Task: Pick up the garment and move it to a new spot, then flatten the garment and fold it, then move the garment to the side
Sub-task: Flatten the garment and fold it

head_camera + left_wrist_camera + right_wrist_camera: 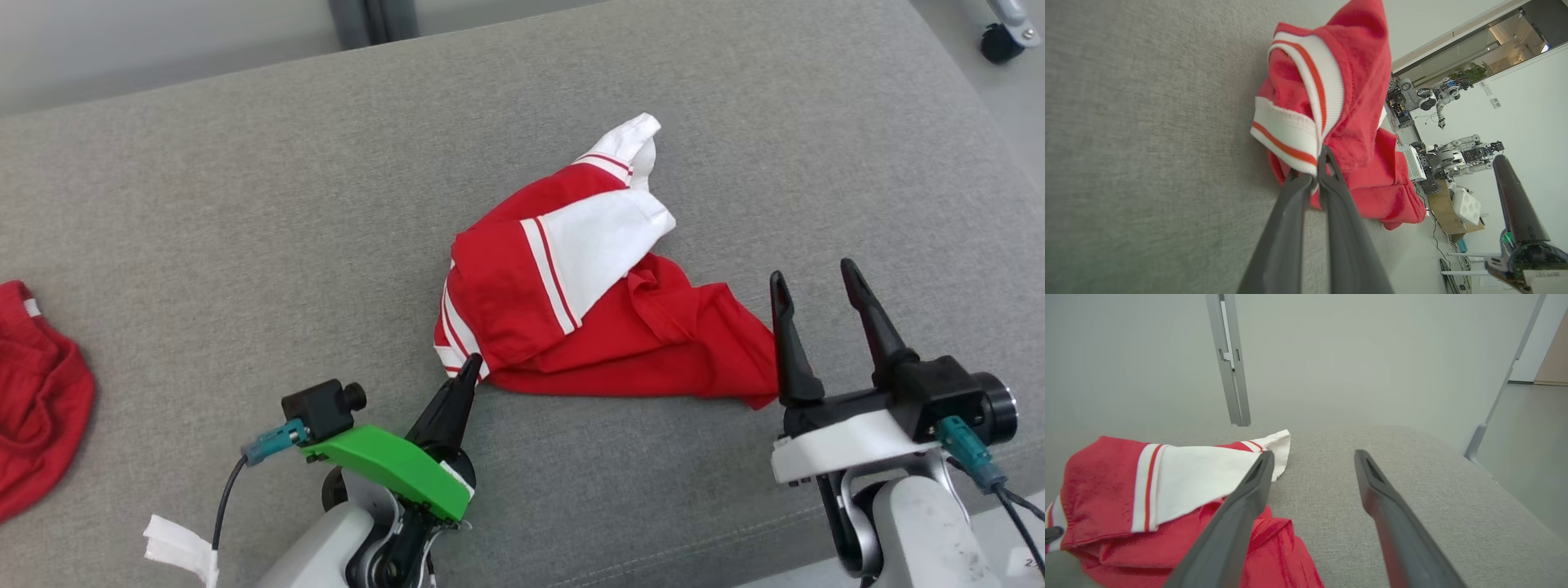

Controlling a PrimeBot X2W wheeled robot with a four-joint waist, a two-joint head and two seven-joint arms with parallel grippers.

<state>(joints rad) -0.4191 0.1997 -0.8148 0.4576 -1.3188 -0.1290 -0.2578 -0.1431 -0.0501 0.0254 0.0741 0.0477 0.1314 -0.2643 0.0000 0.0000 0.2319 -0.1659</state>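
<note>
Mid-tabletop (245,204), on grey woven fabric, lies the garment (571,302): a red jersey w/ white sleeve panels and thin red-and-white stripe trim. It's crumpled, not flat. One white sleeve is folded across the top, a 2nd white cuff pokes out at the far end, and the red body is bunched toward the robot's right.

Left gripper (471,365) is at the garment's near-left corner, jaws pinched tight on the striped white rib edge. The left wrist view shows that edge lifted and puckered between the fingertips.

Right gripper (812,273) sits at the garment's right end w/ jaws spread wide, nothing between them. Its left finger overlaps the red hem in the head view; can't tell if it's touching.

Around it:
- A 2nd red garment (37,392) is bunched at the tabletop's left edge, well apart.
- A white tape tag (175,547) hangs by the left arm's cable.
- A grey metal post (371,20) stands behind the far edge.
- A black caster (1000,41) is on the floor, top right.
- Other robots (1457,155) and a cardboard box (1447,212) are in the room bkgd.
</note>
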